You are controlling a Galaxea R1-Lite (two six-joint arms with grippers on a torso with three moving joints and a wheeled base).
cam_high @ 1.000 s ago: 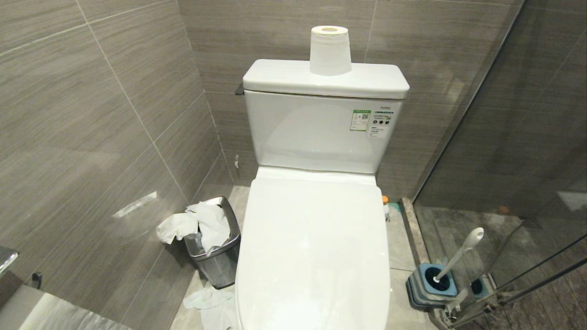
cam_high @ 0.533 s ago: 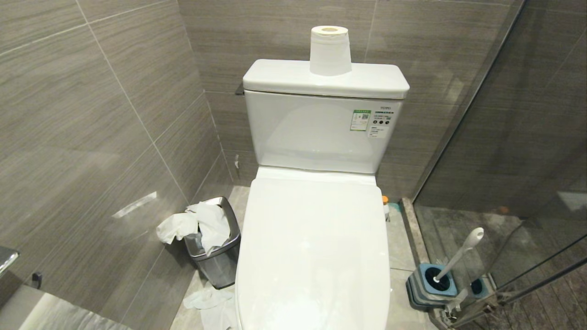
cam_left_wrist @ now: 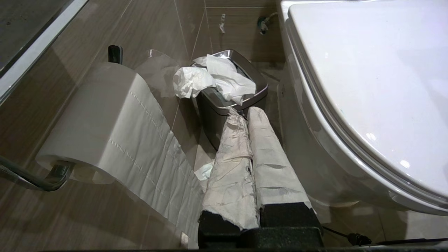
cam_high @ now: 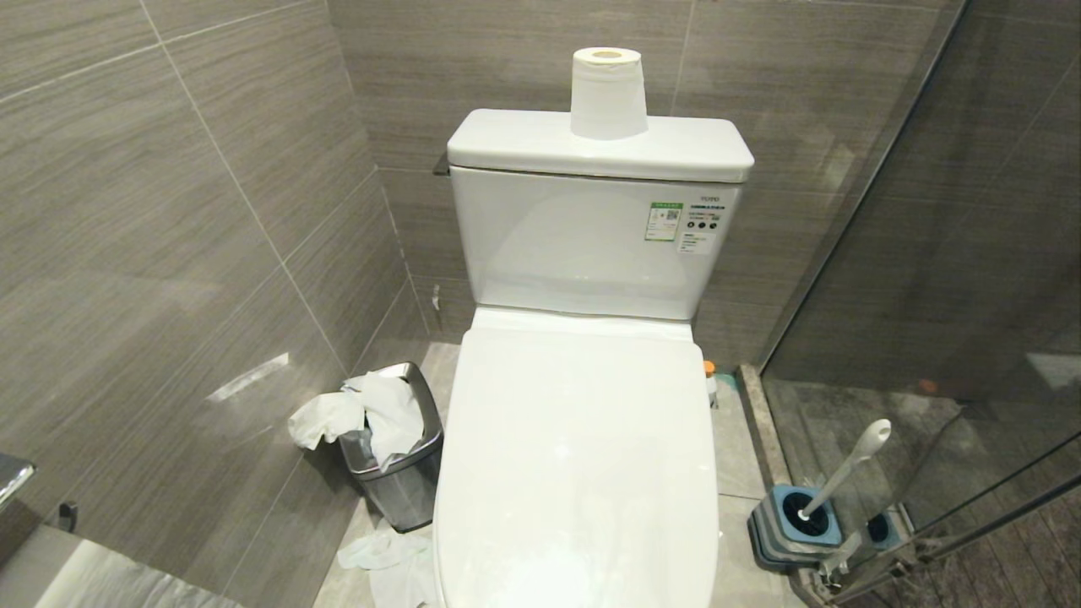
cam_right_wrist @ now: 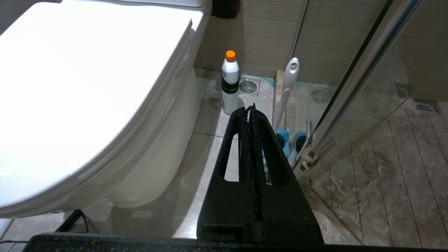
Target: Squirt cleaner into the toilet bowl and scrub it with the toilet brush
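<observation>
The toilet's white lid (cam_high: 574, 456) is down, so the inside of the toilet bowl is hidden; only the bowl's outer white wall (cam_right_wrist: 154, 157) shows. To its right the toilet brush (cam_high: 849, 469) leans in a blue-grey holder (cam_high: 790, 523) on the floor. A cleaner bottle is in view. My left gripper (cam_left_wrist: 245, 112), its fingers wrapped in pale tape, hangs shut and empty left of the toilet. On the other side my right gripper (cam_right_wrist: 251, 108) hangs shut and empty, short of the toilet brush (cam_right_wrist: 288, 87). Neither arm shows in the head view.
A white bottle with an orange cap (cam_right_wrist: 230, 84) stands on the floor beside the toilet's right side. A steel bin (cam_high: 397, 473) stuffed with tissue stands left, with tissue on the floor (cam_high: 380, 553). A paper roll (cam_high: 608, 93) tops the tank. A glass shower door (cam_high: 929, 295) closes the right.
</observation>
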